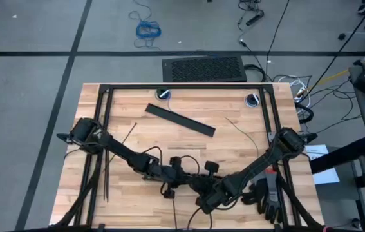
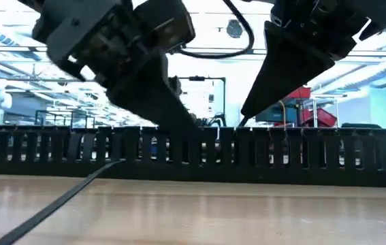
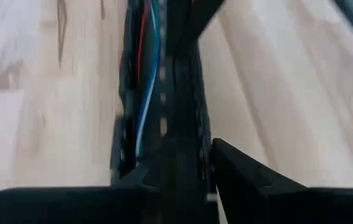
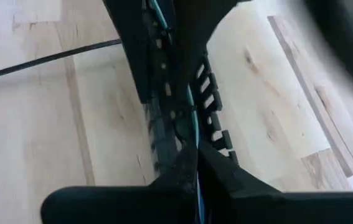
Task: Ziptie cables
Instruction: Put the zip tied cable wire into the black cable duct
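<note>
A: Wood tabletop (image 1: 233, 106), both arms bent in low at its near edge. Where were the cables (image 3: 145, 106)?

B: Lying along the inside of the slotted bar (image 2: 281, 153), blue, pale and red strands together.

A: And the claws?

B: The right claw (image 4: 196, 163) was pinched almost closed with a blue-green strand running in between its tips, so I judged it had hold of the cables. The left claw (image 3: 179, 165) stood spread wide, astride the bar; nothing was in it.

A: The zipties (image 1: 105, 174)?

B: Some apart, on the left side of the tabletop, others already at the bar.

A: So what did the step call for?

B: Probably gathering the strands. The right claw would have had to keep them taut and together, lifted just clear of the slots, while the left went for a ziptie. Any slack and the thin strands would likely have splayed or snagged.
</note>
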You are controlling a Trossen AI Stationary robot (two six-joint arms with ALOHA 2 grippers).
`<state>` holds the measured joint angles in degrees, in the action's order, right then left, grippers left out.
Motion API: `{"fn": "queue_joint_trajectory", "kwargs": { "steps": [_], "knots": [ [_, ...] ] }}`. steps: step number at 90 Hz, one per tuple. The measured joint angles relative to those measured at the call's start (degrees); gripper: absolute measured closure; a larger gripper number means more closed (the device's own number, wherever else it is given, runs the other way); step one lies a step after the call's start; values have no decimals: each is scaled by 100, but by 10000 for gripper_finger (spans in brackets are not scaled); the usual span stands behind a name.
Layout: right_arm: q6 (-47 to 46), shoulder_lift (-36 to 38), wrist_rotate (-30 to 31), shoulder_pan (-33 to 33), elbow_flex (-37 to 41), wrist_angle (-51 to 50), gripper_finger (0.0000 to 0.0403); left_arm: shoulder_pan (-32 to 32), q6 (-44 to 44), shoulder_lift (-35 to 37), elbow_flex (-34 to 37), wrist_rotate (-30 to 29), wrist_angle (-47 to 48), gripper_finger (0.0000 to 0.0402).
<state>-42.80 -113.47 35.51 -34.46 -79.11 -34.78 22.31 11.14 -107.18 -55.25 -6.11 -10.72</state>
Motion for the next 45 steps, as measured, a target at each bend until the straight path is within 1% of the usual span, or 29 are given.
{"fn": "queue_joint_trajectory", "kwargs": {
  "steps": [45],
  "knots": [
    [1,0,11,2,0,2,403,-5,-101,0,-2,-11,-237,299]
  ]
}}
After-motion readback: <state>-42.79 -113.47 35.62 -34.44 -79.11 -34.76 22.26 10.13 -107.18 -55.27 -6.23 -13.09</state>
